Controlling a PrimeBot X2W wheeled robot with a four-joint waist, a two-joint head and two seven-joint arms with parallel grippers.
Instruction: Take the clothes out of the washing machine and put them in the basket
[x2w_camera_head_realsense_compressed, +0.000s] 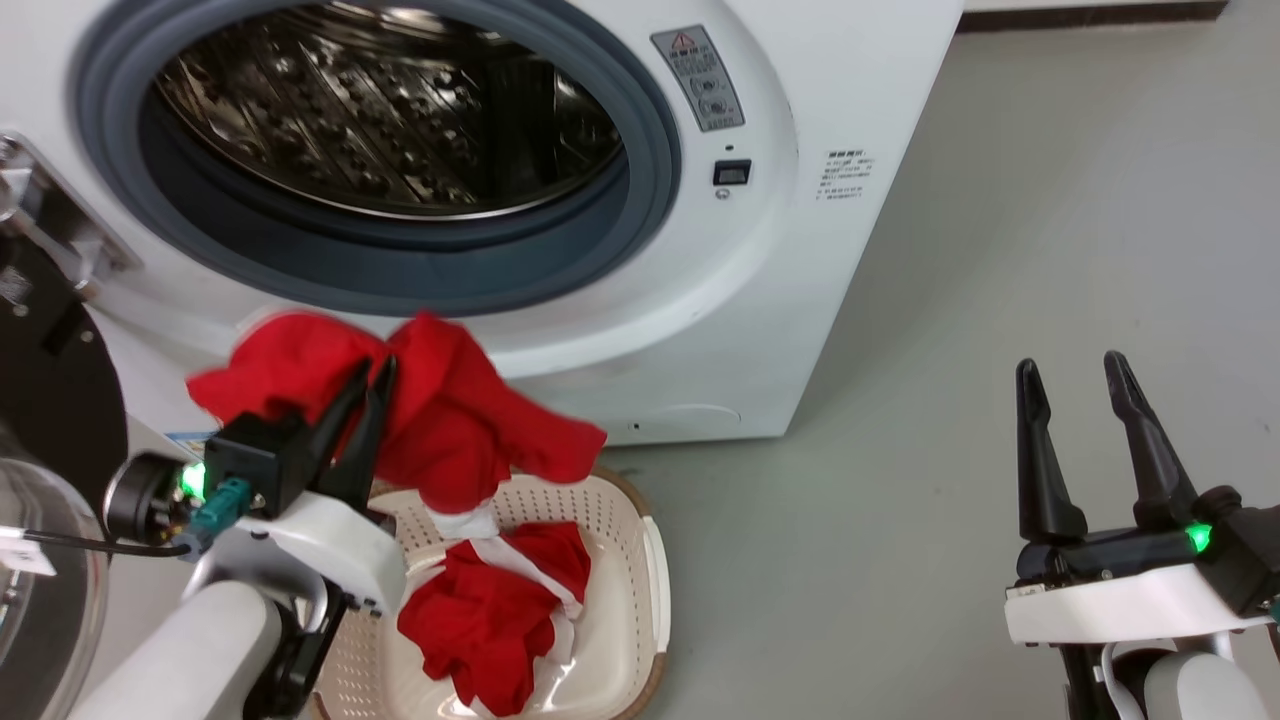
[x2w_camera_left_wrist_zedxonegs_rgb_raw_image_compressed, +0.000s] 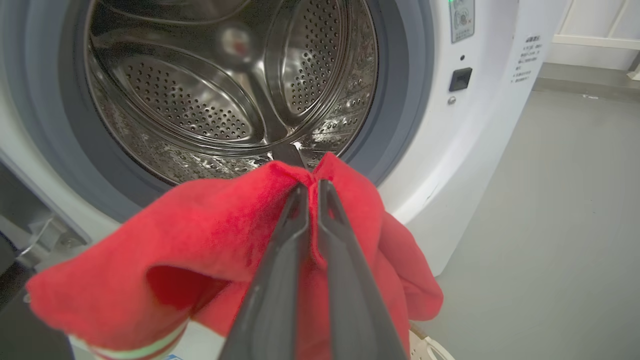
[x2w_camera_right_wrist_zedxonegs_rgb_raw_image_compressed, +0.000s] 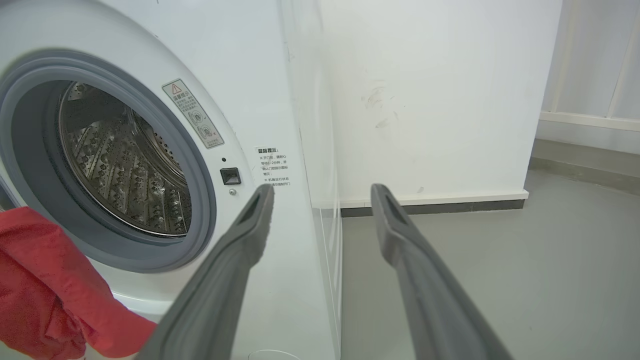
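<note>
**Surroundings.** A smooth grey floor (x2w_camera_head_realsense_compressed: 1000, 250) lies before a large white front-loading washing machine (x2w_camera_head_realsense_compressed: 860, 90). In the right wrist view a white wall with a dark skirting strip (x2w_camera_right_wrist_zedxonegs_rgb_raw_image_compressed: 430, 204) stands behind it. On the machine's front, right of the opening, sit a grey warning label (x2w_camera_head_realsense_compressed: 697, 78) and a small black square fitting (x2w_camera_head_realsense_compressed: 731, 172). The black-framed glass door (x2w_camera_head_realsense_compressed: 50, 400) hangs open at the left, close beside the left arm. The round grey-rimmed porthole (x2w_camera_head_realsense_compressed: 650, 150) opens on a perforated steel drum (x2w_camera_head_realsense_compressed: 380, 110), whose ribs and holes show along its visible wall.

**Task items.** A small cream plastic basket with perforated sides and a brown rim (x2w_camera_head_realsense_compressed: 655, 560) stands on the floor just before the machine's lower front. The left gripper (x2w_camera_head_realsense_compressed: 375, 368) has its two long dark fingers pressed together on a fold of a soft bright red garment (x2w_camera_head_realsense_compressed: 460, 420). The cloth drapes to either side of the fingers, in front of the porthole's lower rim and above the basket's far edge, with its white trim hanging down into the basket. A second crumpled red garment with white trim (x2w_camera_head_realsense_compressed: 490, 620) lies inside the basket, from its middle toward its near edge.

The right gripper (x2w_camera_head_realsense_compressed: 1070, 365) has its fingers spread wide and grips nothing, well apart to the right over the floor.
</note>
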